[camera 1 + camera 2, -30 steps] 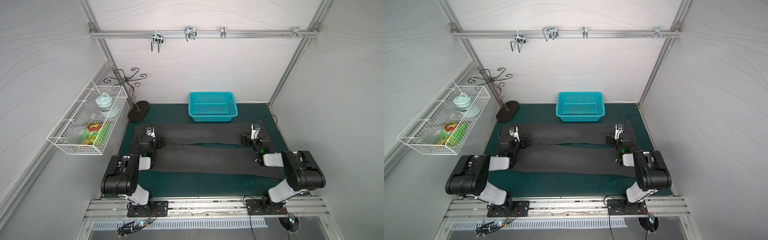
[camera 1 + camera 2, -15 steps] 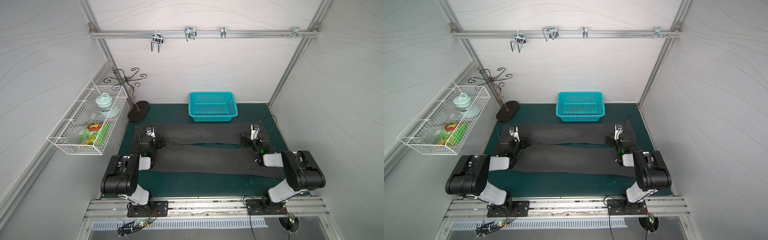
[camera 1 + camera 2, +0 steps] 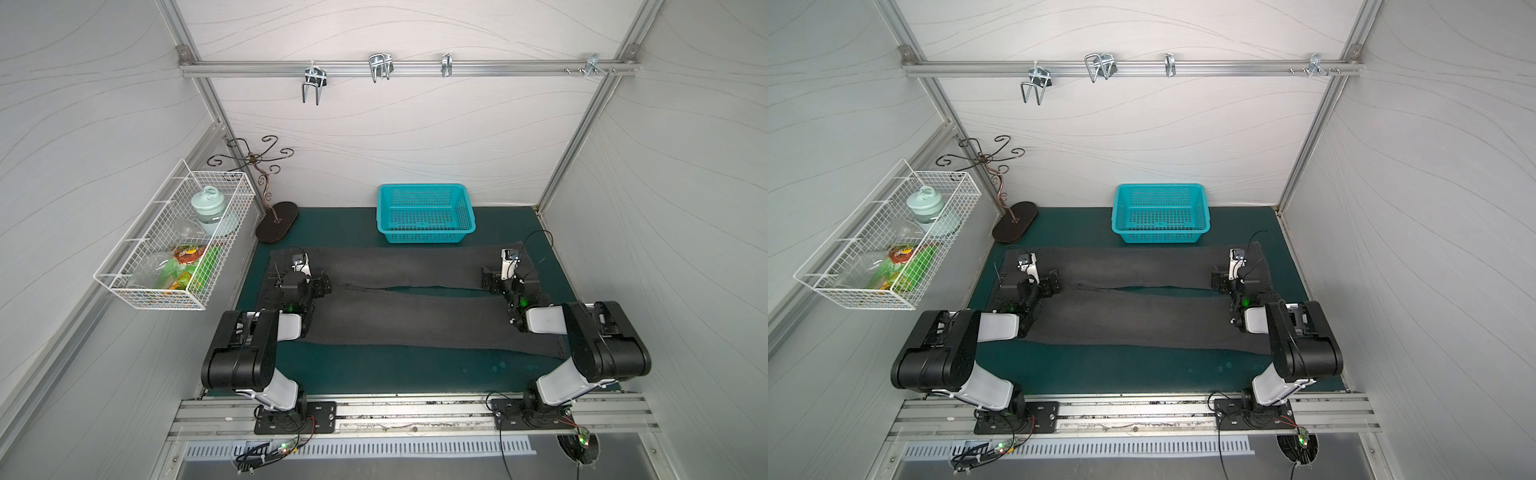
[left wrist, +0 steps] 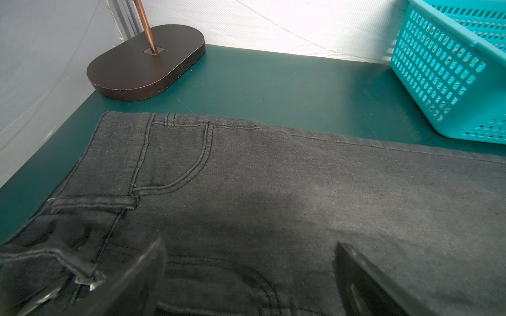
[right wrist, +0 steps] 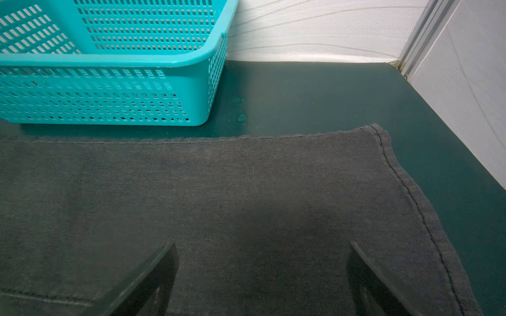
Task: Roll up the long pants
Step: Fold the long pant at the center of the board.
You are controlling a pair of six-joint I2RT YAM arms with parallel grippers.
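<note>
nothing has shifted over the last second — both arms sit where they were and the long pants (image 3: 415, 320) lie just as flat. the left gripper (image 4: 249, 254) hangs spread wide and empty, low over the waistband end, pocket stitching just ahead of its fingertips. the right gripper (image 5: 262, 251) is spread the same way, holding nothing, low over the cuff end of the far leg, the hem just outboard of it. the pants stretch from one tool to the other across the green mat (image 3: 374, 374), a thin slit of mat showing between the legs.

my worry: the legs lie apart, so a roll begun from one end could skew or cone if the grippers pinch one layer only or advance unevenly. room is tight — the teal basket (image 5: 109, 63) stands near, past the right gripper's fingertips, the stand base (image 4: 145, 60) past the left's, and the side walls close off each end.
</note>
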